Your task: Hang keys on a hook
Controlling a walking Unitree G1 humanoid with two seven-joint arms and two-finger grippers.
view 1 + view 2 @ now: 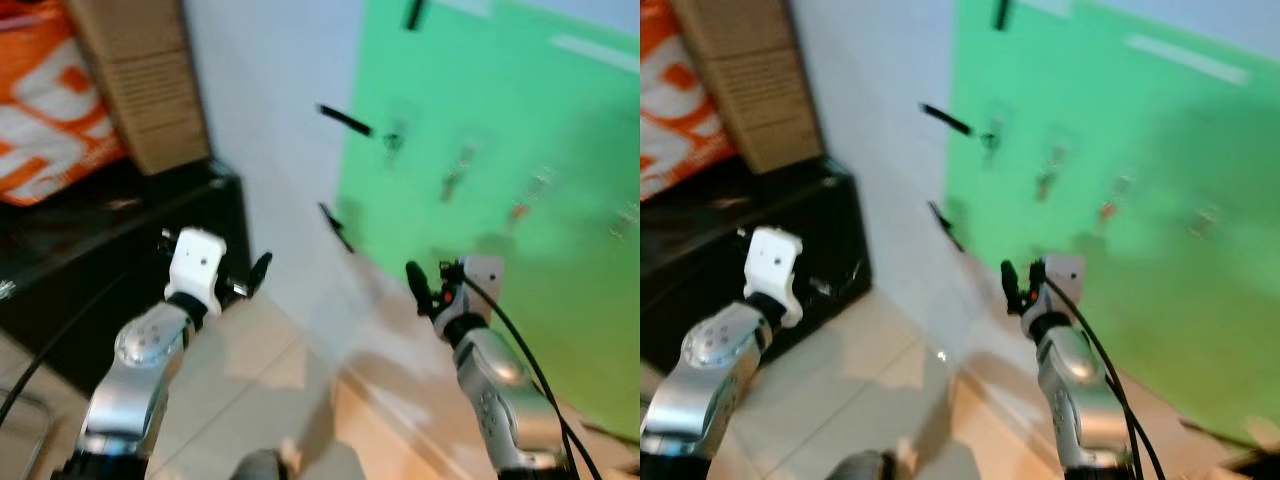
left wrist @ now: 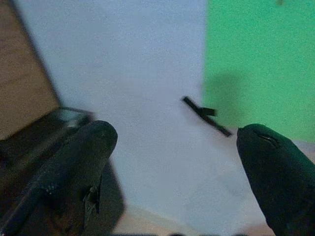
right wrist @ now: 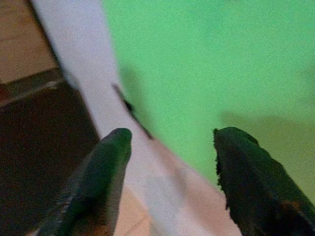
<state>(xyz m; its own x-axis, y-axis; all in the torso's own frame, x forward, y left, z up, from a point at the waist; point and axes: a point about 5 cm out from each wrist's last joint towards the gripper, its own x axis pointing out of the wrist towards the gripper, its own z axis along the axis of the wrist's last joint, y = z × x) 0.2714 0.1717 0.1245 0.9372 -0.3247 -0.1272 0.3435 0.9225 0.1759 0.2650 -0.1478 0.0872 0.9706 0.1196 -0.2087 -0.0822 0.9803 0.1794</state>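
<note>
Both grippers spread, empty: left gripper (image 2: 172, 162), right gripper (image 3: 170, 172). Blurred key-like items hung on green board (image 1: 560, 200). No keys held; hanging not started, judging by frames.

both arms raised toward green panel (image 1: 520, 180); blurred keys (image 1: 455, 172) hanging there.

A white wall (image 1: 270, 150) meets a bright green panel (image 1: 520, 200) on the right. A black cabinet (image 1: 120, 250) at far left holds a cardboard box (image 1: 140, 80) and orange bag (image 1: 45, 110). Pale beige floor tiles (image 1: 260, 390) lie near.
</note>
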